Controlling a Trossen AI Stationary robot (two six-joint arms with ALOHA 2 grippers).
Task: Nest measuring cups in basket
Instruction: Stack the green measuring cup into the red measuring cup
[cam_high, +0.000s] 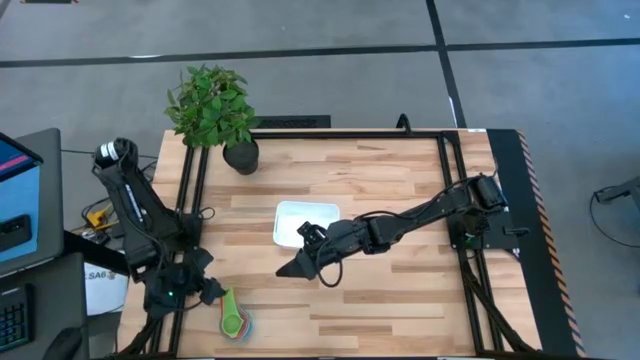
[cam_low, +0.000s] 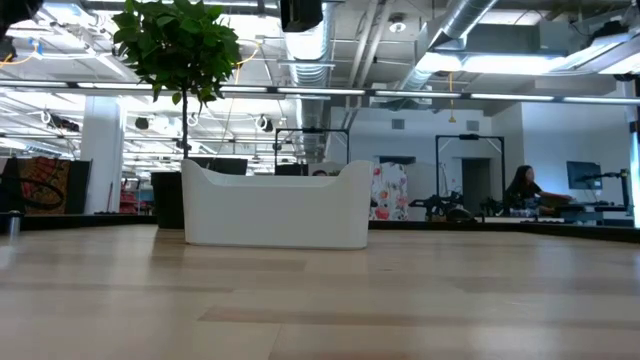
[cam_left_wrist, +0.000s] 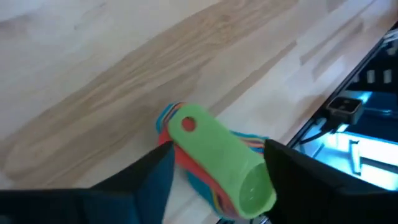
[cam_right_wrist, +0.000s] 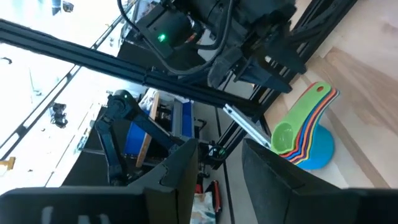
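From above, the nested cups (cam_high: 236, 318) lay by the table's near-left edge, well apart from the basket (cam_high: 306, 222). The left gripper (cam_left_wrist: 214, 186) stood open above and just short of them; a clumsy close could scatter the stack. The right gripper (cam_right_wrist: 221, 171) hung empty, jaws parted.

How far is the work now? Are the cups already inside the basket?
Done: the measuring cups are already nested in one stack, green on top. In hand: the left claw is open and empty above and beside that stack near the table's front-left edge. Left: the stack is not yet in the basket, beside which the right claw waits.
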